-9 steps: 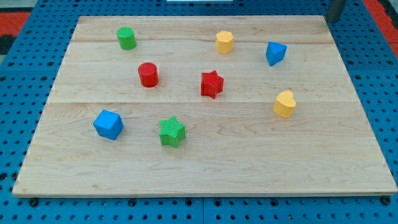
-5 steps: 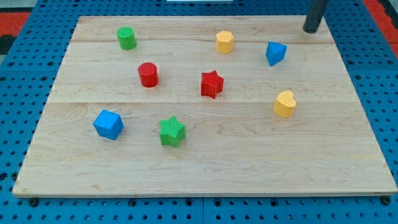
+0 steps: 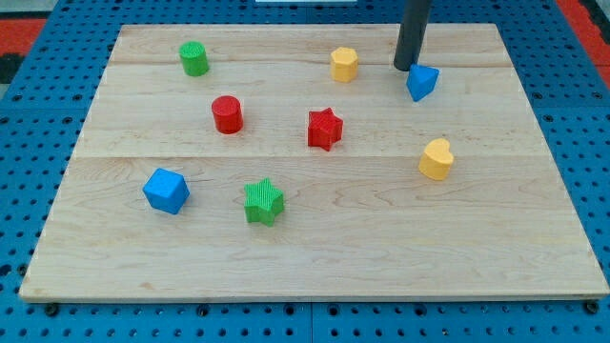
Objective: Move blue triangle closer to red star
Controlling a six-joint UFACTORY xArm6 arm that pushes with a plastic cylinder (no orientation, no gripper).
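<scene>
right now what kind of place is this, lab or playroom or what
Most likely a robotics lab bench. A wooden board sits on blue perforated panels, and my tip stands just left of the blue triangle, among blocks such as the red star.

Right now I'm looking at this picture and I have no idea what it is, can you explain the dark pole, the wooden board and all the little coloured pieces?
The dark pole is the end of my robot arm; I have no hand, only a rod that pushes things. My tip rests on the wooden board, just to the view's upper left of the blue triangle, touching it or nearly so. One camera looks down on the board at a slant; its mount is not on record. The pieces are small blocks: a red star near the middle, a red cylinder, a green cylinder, a green star, a blue cube, a yellow heart and another yellow block. Nothing is held. The job is to push the blue triangle closer to the red star.
</scene>
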